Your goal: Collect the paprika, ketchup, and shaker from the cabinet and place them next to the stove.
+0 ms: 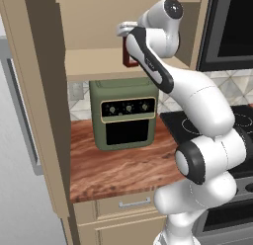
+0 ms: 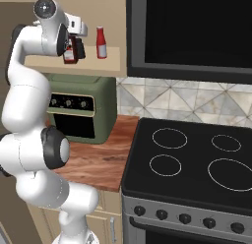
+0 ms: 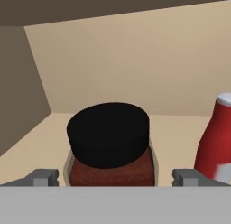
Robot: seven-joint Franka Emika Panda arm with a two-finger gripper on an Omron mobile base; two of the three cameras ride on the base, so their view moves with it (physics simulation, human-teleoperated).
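A reddish wood-grain counter (image 1: pixel 118 165) carries one olive-green toaster oven (image 1: pixel 124 114), with a black glass stove (image 2: pixel 197 162) showing four white burner rings beside it and patterned tile behind. Above, the tan cabinet (image 1: pixel 94 61) holds, on its shelf, one paprika (image 3: pixel 110 148) jar with a black cap and one red ketchup (image 2: pixel 101 42) bottle just beside it, apart. The gripper (image 3: pixel 115 177) stands wide open, its fingertips (image 3: pixel 45 177) flanking the paprika without clamping it.
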